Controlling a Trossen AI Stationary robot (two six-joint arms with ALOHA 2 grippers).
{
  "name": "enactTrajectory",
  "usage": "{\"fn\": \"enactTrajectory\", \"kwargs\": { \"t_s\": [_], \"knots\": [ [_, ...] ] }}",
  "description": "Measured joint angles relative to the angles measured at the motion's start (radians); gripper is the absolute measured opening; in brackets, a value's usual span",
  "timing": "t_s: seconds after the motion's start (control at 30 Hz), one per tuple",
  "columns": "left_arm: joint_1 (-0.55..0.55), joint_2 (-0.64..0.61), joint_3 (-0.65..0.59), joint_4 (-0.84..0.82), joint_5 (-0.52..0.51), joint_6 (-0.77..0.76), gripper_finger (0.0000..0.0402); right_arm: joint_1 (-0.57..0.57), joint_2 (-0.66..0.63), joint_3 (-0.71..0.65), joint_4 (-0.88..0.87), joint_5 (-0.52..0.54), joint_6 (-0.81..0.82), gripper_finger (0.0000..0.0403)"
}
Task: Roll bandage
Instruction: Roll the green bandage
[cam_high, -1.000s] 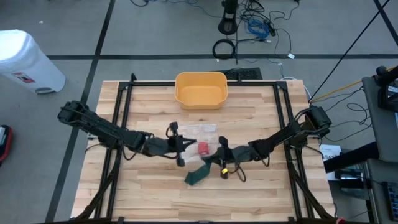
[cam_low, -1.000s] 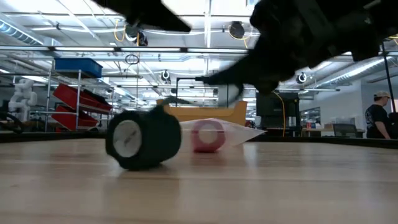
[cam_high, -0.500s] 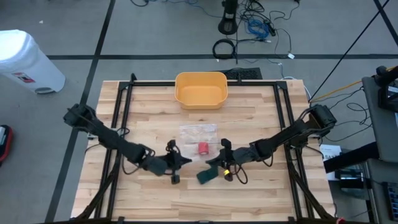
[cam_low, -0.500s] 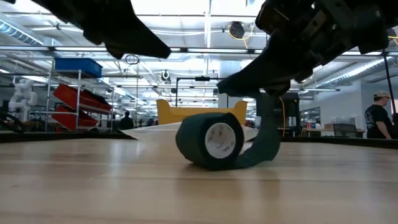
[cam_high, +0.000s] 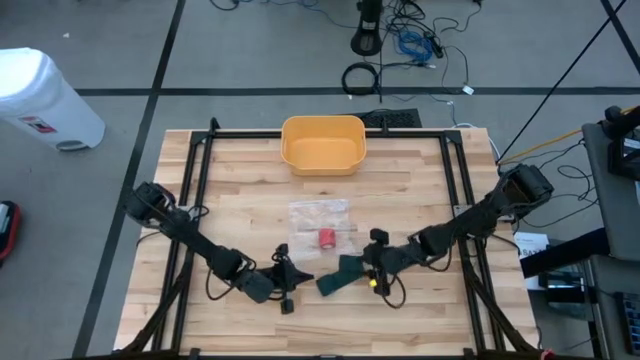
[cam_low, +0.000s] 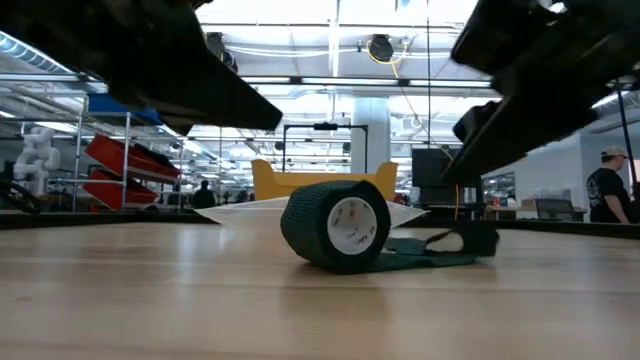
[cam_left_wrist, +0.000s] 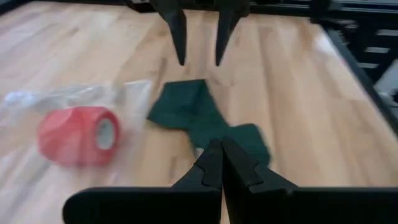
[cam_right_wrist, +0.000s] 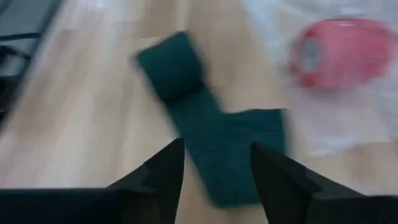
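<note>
A pale slatted wooden table (cam_high: 420, 200) framed in black rails carries the scene, with the two dark robot arms reaching in low from either side toward its near-centre. At the far edge sits a round-cornered yellow plastic bin (cam_high: 322, 144). Between the bin and the arms lies a crumpled clear plastic bag (cam_high: 320, 212), and a small red bandage roll (cam_high: 326, 238) rests within its near half.

The dark green elastic bandage (cam_high: 340, 277) lies on the bare wood between the two grippers, nearer than the red roll: one end is wound into a roll standing on its side, its white core (cam_low: 352, 224) showing in the low view, while a loose tail trails flat across the boards toward the right gripper.

The left gripper (cam_high: 286, 280) hangs just beside the rolled end, its fingers (cam_left_wrist: 211, 168) pressed together and holding nothing. The right gripper (cam_high: 374, 262) is at the tail end, its fingers (cam_right_wrist: 163, 171) spread apart with the green strip below them.
</note>
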Motion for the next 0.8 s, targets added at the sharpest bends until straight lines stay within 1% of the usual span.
{"fn": "enactTrajectory", "kwargs": {
  "t_s": [0.1,0.2,0.27,0.33,0.4,0.47,0.53,0.63,0.8],
  "knots": [
    [-0.029,0.0,0.001,0.022,0.024,0.004,0.0,0.062,0.039,0.0,0.076,0.026,0.012,0.0147],
    [-0.052,0.012,0.013,0.027,0.071,0.003,0.0,0.109,0.093,0.001,0.209,0.11,0.011,0.0106],
    [-0.058,0.04,0.024,0.024,0.074,0.001,0.0,0.118,0.14,0.001,0.273,0.152,0.012,0.0074],
    [-0.057,0.076,0.044,0.023,0.075,0.0,0.0,0.112,0.196,0.005,0.323,0.173,0.017,0.0041],
    [-0.05,0.114,0.067,0.024,0.077,0.0,0.0,0.097,0.254,0.031,0.333,0.179,0.024,0.0013],
    [-0.04,0.149,0.084,0.023,0.073,-0.004,0.0,0.083,0.311,0.069,0.331,0.197,0.034,0.0006],
    [-0.027,0.177,0.095,0.018,0.064,-0.015,0.0,0.074,0.359,0.116,0.317,0.209,0.039,0.0011],
    [-0.009,0.192,0.099,0.02,0.04,-0.025,0.0,0.061,0.415,0.189,0.26,0.203,0.039,0.0008],
    [0.01,0.196,0.1,0.008,0.028,-0.015,0.0,0.065,0.48,0.315,0.128,0.205,0.035,0.0003]
  ]
}}
